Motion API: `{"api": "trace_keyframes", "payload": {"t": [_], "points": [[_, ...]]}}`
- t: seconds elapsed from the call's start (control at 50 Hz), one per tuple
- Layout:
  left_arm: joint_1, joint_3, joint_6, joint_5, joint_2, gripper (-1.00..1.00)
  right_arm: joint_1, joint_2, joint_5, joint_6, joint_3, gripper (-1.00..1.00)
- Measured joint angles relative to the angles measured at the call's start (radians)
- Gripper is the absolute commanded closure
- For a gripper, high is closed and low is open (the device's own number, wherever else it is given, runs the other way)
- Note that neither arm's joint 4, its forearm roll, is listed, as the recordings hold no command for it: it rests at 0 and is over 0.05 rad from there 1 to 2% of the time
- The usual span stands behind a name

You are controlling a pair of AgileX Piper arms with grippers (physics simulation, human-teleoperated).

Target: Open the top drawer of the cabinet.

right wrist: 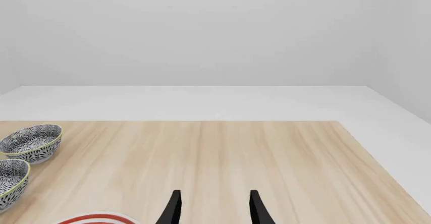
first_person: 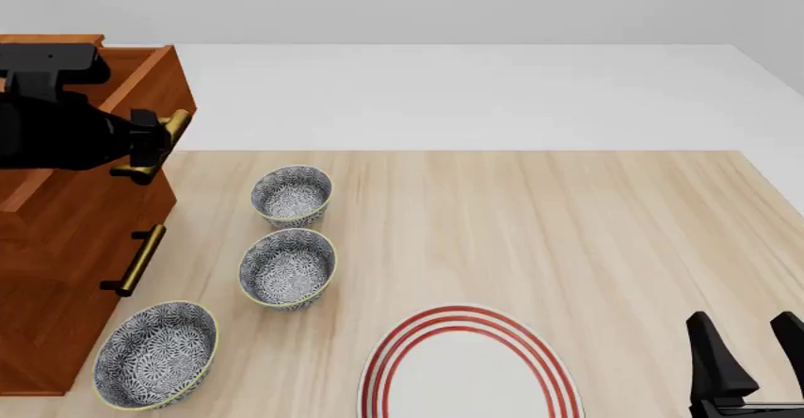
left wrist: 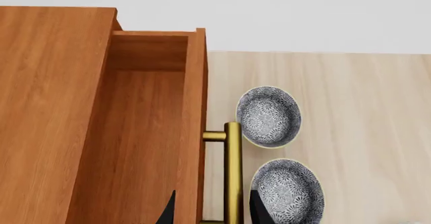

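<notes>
Masking the top drawer (first_person: 161, 84) handle, left gripper (first_person: 149, 145) straddles it.

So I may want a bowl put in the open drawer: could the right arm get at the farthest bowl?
Probably yes: the right gripper is open, with bare table between it and the farthest bowl, though it's a long reach.

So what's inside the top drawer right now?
The top drawer is pulled out, and the left wrist view shows only bare wood on its floor and back wall. The end nearest the camera falls outside the picture, with the left pincer there around the brass handle.
</notes>
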Motion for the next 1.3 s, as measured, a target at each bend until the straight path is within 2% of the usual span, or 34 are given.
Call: {"api": "trace_keyframes", "payload": {"t": [0.36,1.02,1.3], "points": [[-0.007,-0.054,0.039,0.089,0.034,-1.00,0.000,0.000,0.000,0.000,0.000,-1.00],[-0.158,-0.058,-0.092,0.086,0.036,-1.00,0.000,0.000,0.000,0.000,0.000,-1.00],[-0.178,-0.057,-0.106,0.083,0.035,-1.00,0.000,0.000,0.000,0.000,0.000,-1.00]]}}
